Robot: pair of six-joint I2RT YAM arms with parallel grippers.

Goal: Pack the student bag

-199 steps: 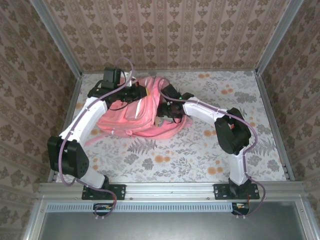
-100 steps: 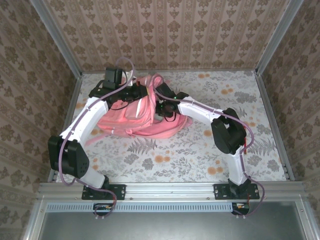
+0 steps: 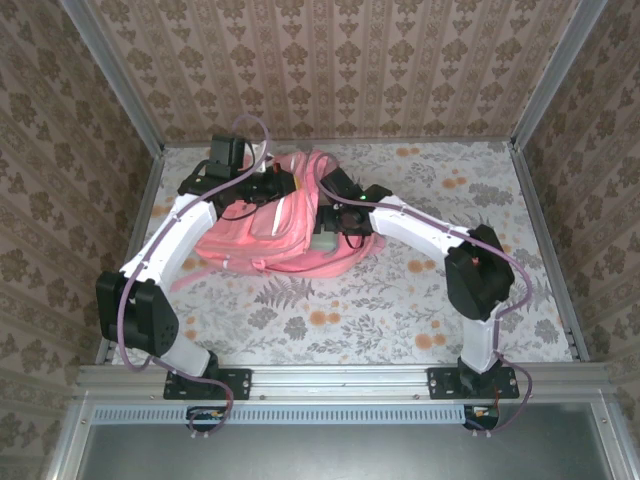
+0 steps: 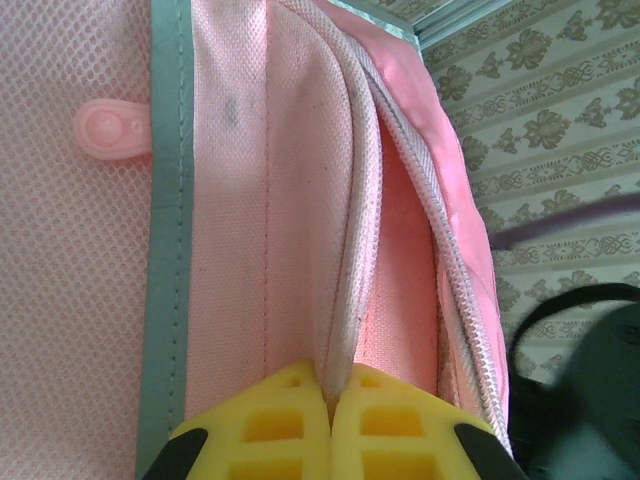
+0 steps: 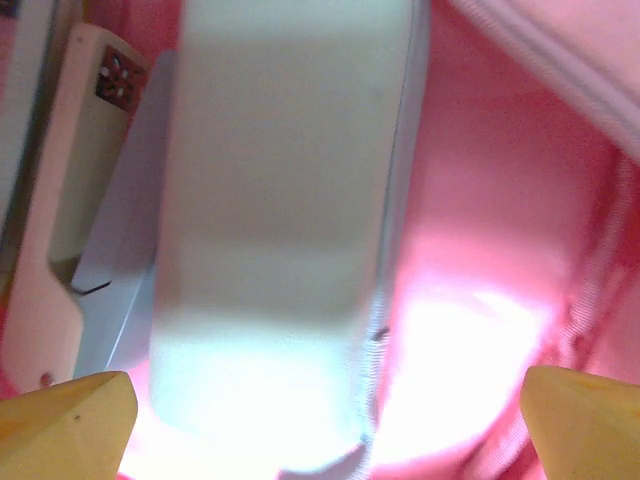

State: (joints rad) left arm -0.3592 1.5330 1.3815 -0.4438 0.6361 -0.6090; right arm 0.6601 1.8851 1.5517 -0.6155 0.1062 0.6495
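One student bag (image 3: 255, 240): left pincer (image 4: 332, 392) grips its zipper edge (image 4: 350, 250), right pincer (image 5: 328, 405) spread over one pale box (image 5: 280, 200).

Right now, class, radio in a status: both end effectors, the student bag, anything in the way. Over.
Left end effector shut on student bag rim. Right end effector open inside bag, over pale box. Beige item beside box; nothing blocking.

The student bag (image 3: 265, 243) lies flat on the tabletop (image 3: 400, 300), left of centre toward the back, pink all over, white-trimmed pockets facing up. Its zipper (image 4: 465, 330) gapes along one edge, glossy pink lining showing inside; a strap seems to trail nearward.
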